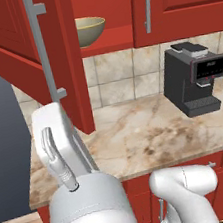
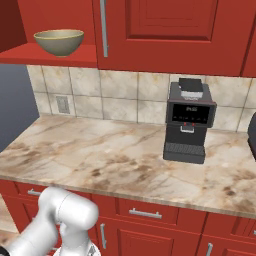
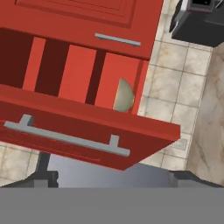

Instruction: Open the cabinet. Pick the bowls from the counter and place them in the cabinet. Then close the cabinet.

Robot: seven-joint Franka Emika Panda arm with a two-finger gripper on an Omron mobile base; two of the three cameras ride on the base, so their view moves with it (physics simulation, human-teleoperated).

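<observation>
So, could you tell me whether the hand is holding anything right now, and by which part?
Nothing is held: the hand is open and empty, facing the open cabinet door.

light: even, bright | shadows: faint, soft | glare: none | focus: sharp, slightly pixelated
</observation>
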